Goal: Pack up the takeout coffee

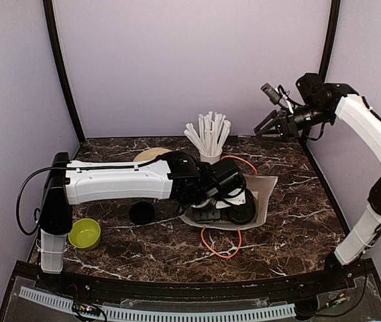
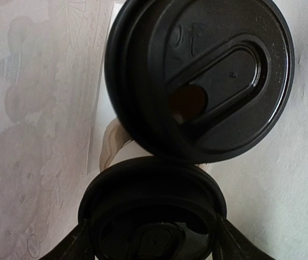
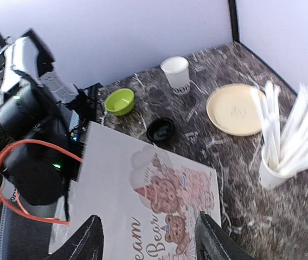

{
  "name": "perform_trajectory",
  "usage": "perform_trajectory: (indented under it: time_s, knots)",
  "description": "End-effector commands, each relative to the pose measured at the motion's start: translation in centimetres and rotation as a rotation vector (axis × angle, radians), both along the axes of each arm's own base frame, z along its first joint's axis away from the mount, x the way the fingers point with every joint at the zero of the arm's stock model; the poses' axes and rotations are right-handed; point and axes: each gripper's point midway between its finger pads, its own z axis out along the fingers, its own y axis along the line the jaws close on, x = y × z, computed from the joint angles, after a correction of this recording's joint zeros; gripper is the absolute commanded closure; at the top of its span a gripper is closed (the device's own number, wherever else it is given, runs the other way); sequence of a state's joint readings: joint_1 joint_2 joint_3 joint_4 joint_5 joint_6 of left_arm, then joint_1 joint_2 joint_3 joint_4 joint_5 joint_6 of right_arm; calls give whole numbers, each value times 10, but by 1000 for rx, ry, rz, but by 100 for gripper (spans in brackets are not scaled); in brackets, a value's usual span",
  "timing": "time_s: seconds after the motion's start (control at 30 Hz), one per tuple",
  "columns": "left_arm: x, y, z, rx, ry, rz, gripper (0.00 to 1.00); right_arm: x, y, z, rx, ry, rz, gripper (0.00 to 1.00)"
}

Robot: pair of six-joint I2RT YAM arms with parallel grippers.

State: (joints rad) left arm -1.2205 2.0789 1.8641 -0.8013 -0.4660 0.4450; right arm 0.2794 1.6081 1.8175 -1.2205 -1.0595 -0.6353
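In the left wrist view a takeout coffee (image 2: 151, 211) with a black lid sits between my left gripper's (image 2: 154, 241) fingers (image 2: 81, 244), which press against its sides. A second lidded takeout coffee (image 2: 200, 76) stands just beyond it, touching. Both are inside a white paper bag (image 2: 29, 108). From above, the left gripper (image 1: 217, 201) is reached into the bag (image 1: 265, 191) standing at the table's middle, with one black lid (image 1: 242, 209) showing. My right gripper (image 1: 265, 126) hangs high at the back right, open and empty. Its own view looks down on the bear-printed bag (image 3: 116, 179).
A cup of white straws (image 1: 210, 137) stands behind the bag. A yellow plate (image 3: 235, 108), a lidless white cup (image 3: 176, 75), a loose black lid (image 1: 141, 212) and a green bowl (image 1: 84, 233) lie to the left. The bag has two orange loop handles.
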Motion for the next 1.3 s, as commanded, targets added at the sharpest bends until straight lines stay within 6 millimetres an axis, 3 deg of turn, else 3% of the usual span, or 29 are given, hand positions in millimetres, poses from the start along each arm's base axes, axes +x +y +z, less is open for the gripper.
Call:
perform_trajectory:
  time_s: [0.0, 0.17, 0.37, 0.47, 0.63, 0.77, 0.93, 1.27]
  knots:
    - [8, 19, -24, 63, 93, 46, 95, 60, -9, -81, -147, 24, -220, 46]
    - [11, 20, -25, 46, 139, 50, 95, 94, -16, -168, -266, 112, -309, 61]
    - [16, 19, -30, 35, 212, 54, 95, 119, -8, -238, -322, 267, -341, 66]
    - [20, 20, -33, 44, 239, 74, 96, 115, 3, -270, -368, 331, -309, 66]
    - [29, 19, -33, 25, 267, 97, 96, 92, 19, -316, -466, 386, -248, 66]
    - [35, 21, -28, 9, 287, 103, 96, 67, 29, -336, -503, 447, -165, 66]
    - [33, 27, -18, -8, 321, 110, 96, 23, 40, -339, -509, 511, -28, 66]
    - [-12, 36, -15, -20, 462, 98, 97, -57, 55, -328, -474, 633, 231, 66]
